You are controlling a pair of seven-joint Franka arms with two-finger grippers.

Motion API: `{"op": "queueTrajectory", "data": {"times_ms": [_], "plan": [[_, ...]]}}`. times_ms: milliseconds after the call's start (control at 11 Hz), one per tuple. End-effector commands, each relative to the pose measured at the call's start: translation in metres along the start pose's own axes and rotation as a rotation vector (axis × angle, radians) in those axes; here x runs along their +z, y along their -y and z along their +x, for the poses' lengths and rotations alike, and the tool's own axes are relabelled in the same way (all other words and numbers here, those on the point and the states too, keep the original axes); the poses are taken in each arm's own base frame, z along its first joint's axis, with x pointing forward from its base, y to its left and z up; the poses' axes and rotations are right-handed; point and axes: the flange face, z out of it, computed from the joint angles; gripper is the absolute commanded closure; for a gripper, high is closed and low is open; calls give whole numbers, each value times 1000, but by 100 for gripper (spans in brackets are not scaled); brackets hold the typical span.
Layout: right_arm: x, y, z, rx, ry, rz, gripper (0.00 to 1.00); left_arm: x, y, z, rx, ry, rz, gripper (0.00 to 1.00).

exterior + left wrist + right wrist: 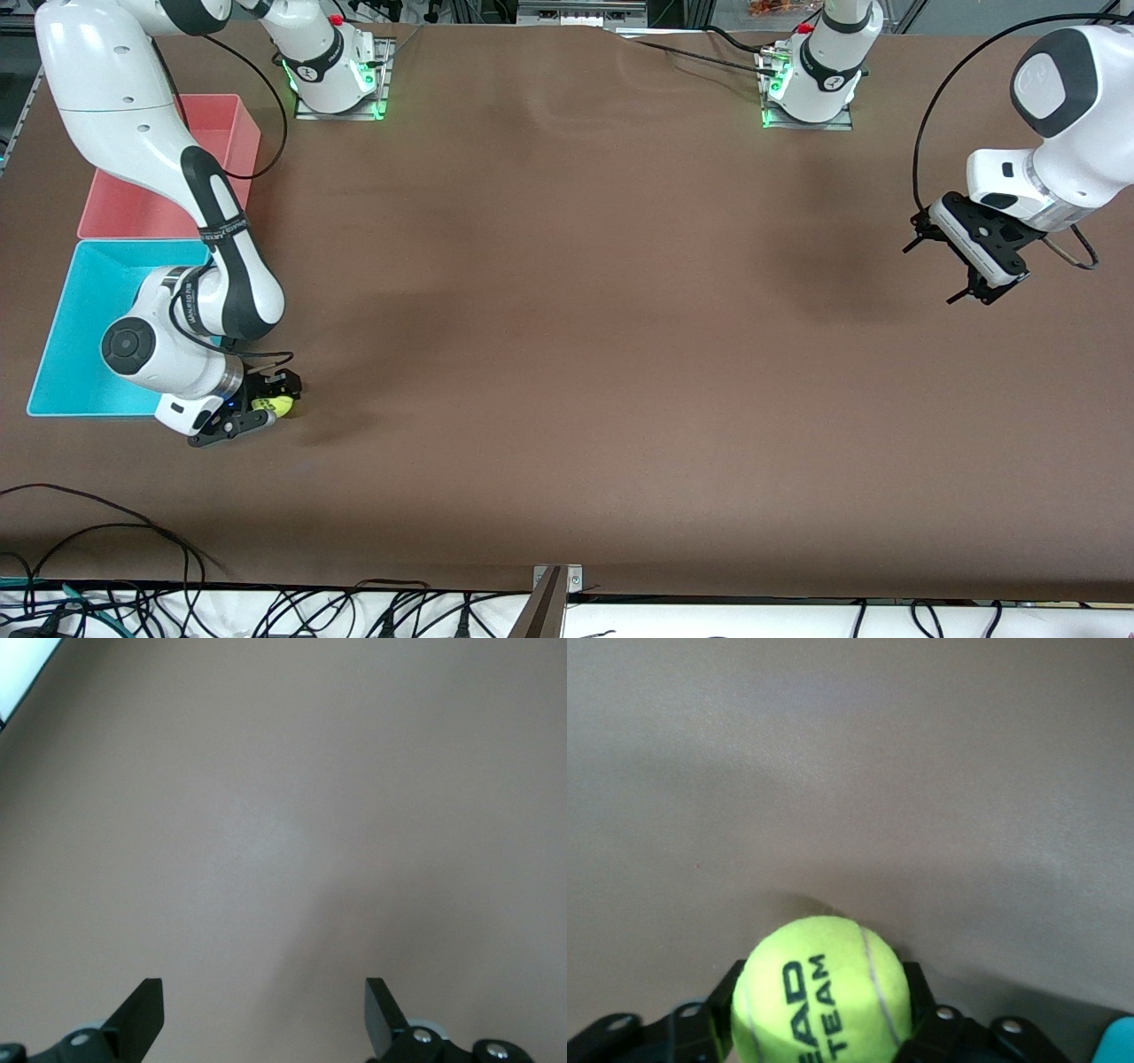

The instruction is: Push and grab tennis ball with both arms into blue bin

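Closing on the tennis ball (822,992) on the worktop (567,354) just beside the blue bin (84,310), the right gripper (257,409) needed a centred squeeze before lifting straight up, while the left gripper (970,266) moved along wide open over bare worktop.

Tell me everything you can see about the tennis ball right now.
The tennis ball is a fuzzy yellow-green felt ball with a pale curved seam and dark printed lettering reading HEAD TEAM. It sits low on the brown table, between the black fingers of the right gripper, which are closing on both its sides. It is beside the blue bin, just off that bin's corner nearest the front camera, and not in it.
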Motion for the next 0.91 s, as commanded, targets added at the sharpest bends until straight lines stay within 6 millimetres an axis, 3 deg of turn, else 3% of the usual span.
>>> {"op": "queueTrajectory", "data": {"times_ms": [0,182,455,818], "plan": [[-5,0,3,-9,-4,-7,41,-27,4,4,-89,14,-18,0],[-6,0,3,-8,-6,-8,65,-45,4,7,-186,48,-48,0],[-33,-3,12,-11,-15,-15,66,-88,-4,28,-316,140,-54,0],[-114,-29,16,24,123,20,64,-136,-12,38,-475,171,-72,0]]}}
